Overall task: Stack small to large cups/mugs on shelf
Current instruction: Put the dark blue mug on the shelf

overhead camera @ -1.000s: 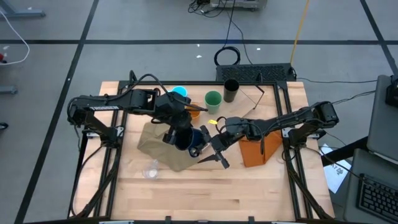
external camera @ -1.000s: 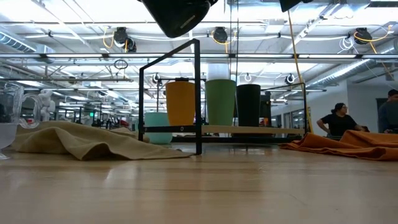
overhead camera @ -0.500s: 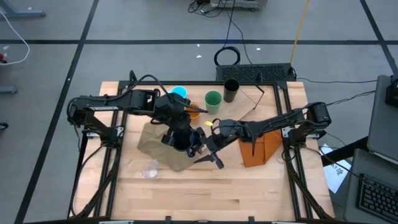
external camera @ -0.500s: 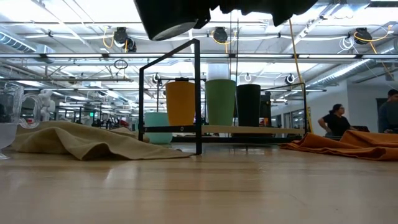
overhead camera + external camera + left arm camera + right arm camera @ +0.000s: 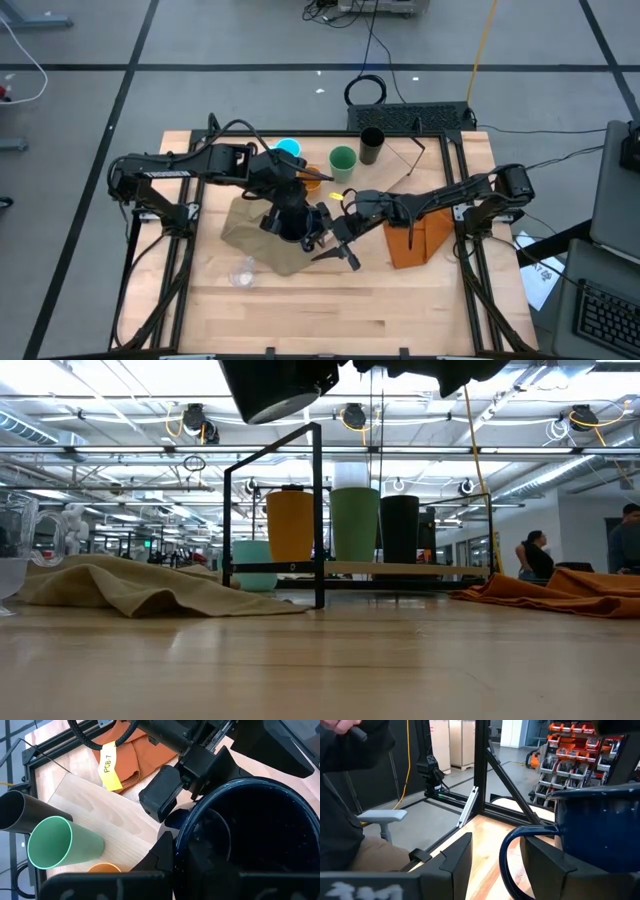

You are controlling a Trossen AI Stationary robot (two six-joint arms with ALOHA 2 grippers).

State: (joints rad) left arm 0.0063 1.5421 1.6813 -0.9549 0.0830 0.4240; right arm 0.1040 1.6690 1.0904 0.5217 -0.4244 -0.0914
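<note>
We find the dark navy-black handled mug (image 5: 291, 222) held above the olive-tan cloth (image 5: 246, 226) near the table's middle, clear of the surface. The left gripper (image 5: 285, 214) is clamped on it: in the left wrist view one dark finger (image 5: 162, 855) lies against the outside of the mug's rim, while its partner shows faintly inside the mug, dark against the dark interior, so we judge the grip from the lifted mug.

The right gripper (image 5: 492, 855) stands just beside the mug, its fingers parted with the mug's handle (image 5: 506, 862) between them. We cannot tell whether either finger touches the handle. From above, the two grippers sit side by side but stay distinct, and the right one's parted fingers show clearly.

In the low view only the undersides of both grippers show, cut off at the upper edge; the mug's base (image 5: 275, 395) appears there.

On the shelf (image 5: 395, 160), the orange cup (image 5: 290, 525), green cup (image 5: 355, 524) and black tumbler (image 5: 399, 528) stand in a row. From above the left arm hides only part of the orange cup. The cyan handled mug (image 5: 288, 149) stands beside the row, and we cannot tell whether it rests on the board. The tiny clear cup (image 5: 240, 273) stands well apart on the bare table (image 5: 330, 300), faint against the wood. The orange folded cloth (image 5: 415, 240) lies under the right arm, partly covered.
</note>
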